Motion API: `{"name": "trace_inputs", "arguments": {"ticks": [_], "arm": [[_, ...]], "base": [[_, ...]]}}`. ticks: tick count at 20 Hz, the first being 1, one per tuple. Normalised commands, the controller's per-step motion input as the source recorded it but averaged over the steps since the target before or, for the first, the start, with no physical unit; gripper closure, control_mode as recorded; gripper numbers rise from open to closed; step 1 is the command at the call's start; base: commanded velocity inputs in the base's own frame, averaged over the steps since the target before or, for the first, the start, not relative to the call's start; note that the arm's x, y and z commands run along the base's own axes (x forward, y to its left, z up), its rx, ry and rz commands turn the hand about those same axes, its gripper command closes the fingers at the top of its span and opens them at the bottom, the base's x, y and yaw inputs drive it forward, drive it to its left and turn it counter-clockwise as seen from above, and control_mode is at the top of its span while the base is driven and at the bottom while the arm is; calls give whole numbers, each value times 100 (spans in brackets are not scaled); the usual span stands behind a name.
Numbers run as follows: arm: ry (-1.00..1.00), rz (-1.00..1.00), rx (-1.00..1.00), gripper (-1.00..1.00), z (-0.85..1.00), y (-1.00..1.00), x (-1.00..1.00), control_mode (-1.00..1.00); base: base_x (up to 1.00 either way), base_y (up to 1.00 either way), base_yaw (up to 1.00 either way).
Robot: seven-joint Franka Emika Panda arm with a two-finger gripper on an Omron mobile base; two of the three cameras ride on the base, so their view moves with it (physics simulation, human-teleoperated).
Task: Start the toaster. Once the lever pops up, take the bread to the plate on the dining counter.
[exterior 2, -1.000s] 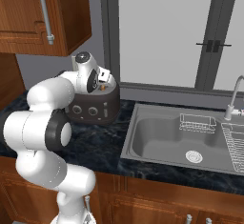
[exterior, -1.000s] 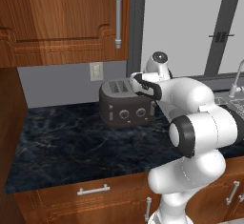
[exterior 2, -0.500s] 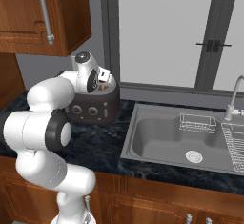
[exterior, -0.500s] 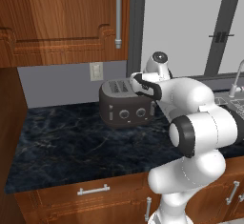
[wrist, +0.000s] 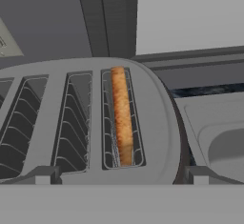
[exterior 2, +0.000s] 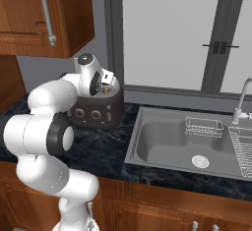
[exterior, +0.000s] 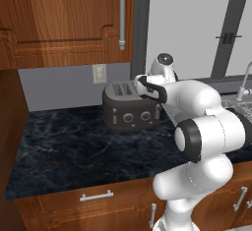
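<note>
Over the toaster (exterior: 129,106) we hover our gripper (wrist: 121,173), jaws spread wide and holding nothing. Compared with a second ago, nothing has shifted: arm, toaster and bread (wrist: 122,116) sit exactly as before. From the hand view, the bread stands on edge in the slot at twelve o'clock from our fingertips (wrist: 45,174), its crust just proud of the slot top. We judge this pause to mean we are waiting on the lever, or lining up for the pick. The sink (exterior 2: 162,146) lies at three o'clock of the toaster.
</note>
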Motion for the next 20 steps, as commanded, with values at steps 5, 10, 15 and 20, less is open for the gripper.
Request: {"name": "trace_inputs", "arguments": {"ticks": [5,10,15,20], "arm": [[0,0,0,-100,-4,-1,5,-100],[0,0,0,-100,-21,-4,20,-100],[0,0,0,-100,-15,0,17,-100],[1,0,0,-100,-7,0,11,-100]], "base": [[0,0,0],[0,0,0],[0,0,0],[0,0,0]]}}
